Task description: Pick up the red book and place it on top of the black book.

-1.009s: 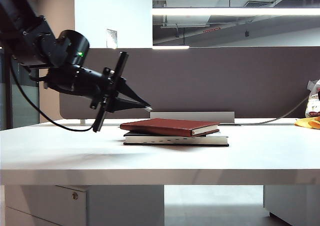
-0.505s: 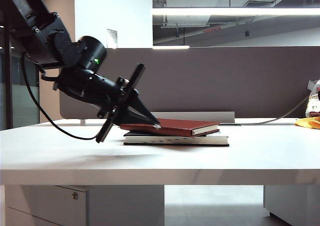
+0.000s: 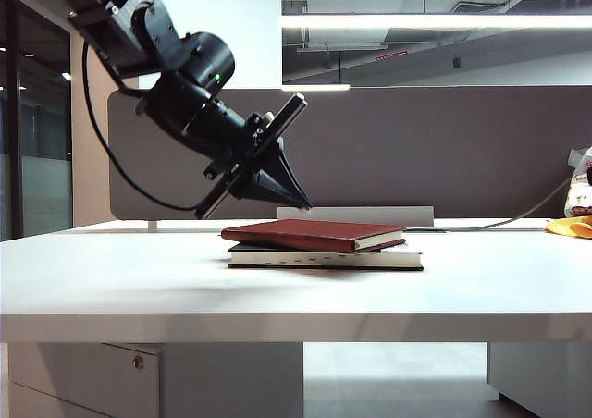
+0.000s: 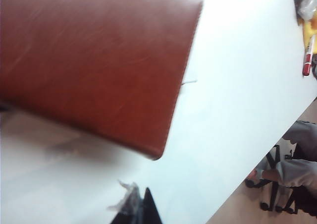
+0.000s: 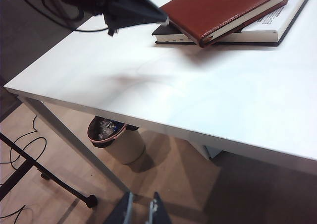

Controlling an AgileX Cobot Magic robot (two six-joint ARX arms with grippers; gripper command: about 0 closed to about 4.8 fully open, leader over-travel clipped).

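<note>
The red book (image 3: 314, 234) lies flat on top of the black book (image 3: 324, 259) at the middle of the white table (image 3: 277, 298), slightly askew on it. My left gripper (image 3: 301, 203) is shut and empty, pointing steeply down a little above the red book's level, by the middle of its length, apart from it. In the left wrist view the red book's cover (image 4: 94, 60) fills the upper left of the frame beyond the shut tips (image 4: 141, 204). The right wrist view shows both books, red (image 5: 223, 6) on black (image 5: 277, 28). My right gripper (image 5: 141, 206) hangs off the table over the floor, open and empty.
A grey partition (image 3: 416, 150) runs behind the table. A yellow item (image 3: 569, 226) and a bag lie at the far right edge. A waste bin (image 5: 111, 135) and a black stand foot (image 5: 49, 177) sit on the floor under the table's near corner.
The left arm has lifted and swung right; its gripper dipped to the red book's left edge, then rose and now points more steeply down a little above the book's level, by the middle of its length. The books have not moved.
</note>
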